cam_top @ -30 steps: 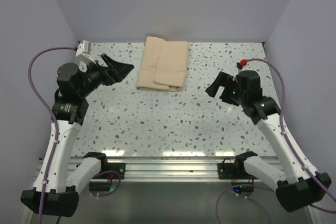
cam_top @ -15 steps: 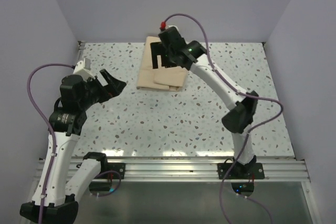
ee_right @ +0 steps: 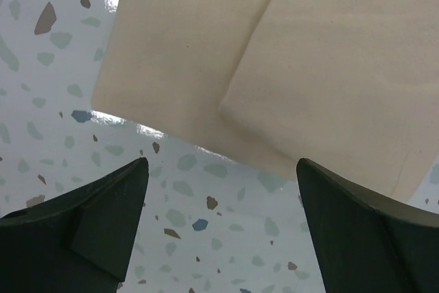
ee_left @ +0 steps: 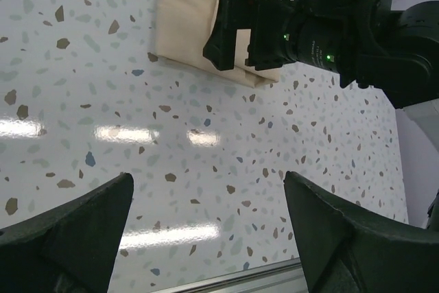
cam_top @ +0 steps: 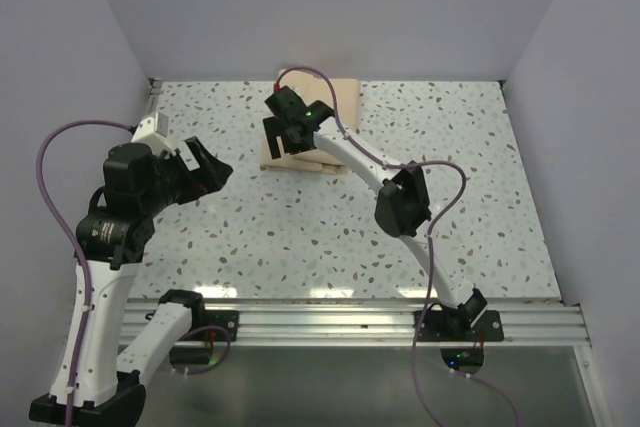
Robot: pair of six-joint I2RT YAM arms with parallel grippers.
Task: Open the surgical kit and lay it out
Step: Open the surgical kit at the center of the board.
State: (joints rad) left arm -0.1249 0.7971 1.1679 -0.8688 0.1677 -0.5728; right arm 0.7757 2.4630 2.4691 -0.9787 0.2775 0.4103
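**A robotics lab test cell**

A speckled terrazzo tabletop (cam_top: 300,237) sits boxed in on three sides by bare, pale lilac walls (cam_top: 330,7). Two white-and-black robot arms, the left arm (cam_top: 100,277) and the right arm (cam_top: 400,202), are bolted to an aluminium rail (cam_top: 330,322) at the near edge. They trail purple cables (cam_top: 42,159) under even, staged lighting.

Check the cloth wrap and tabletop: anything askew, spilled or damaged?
Nothing stands out. The cloth wrap lies flat and folded near the far edge of the table, no tears or stains visible. The right gripper hovers open over its near left corner; the left gripper is open above bare table.
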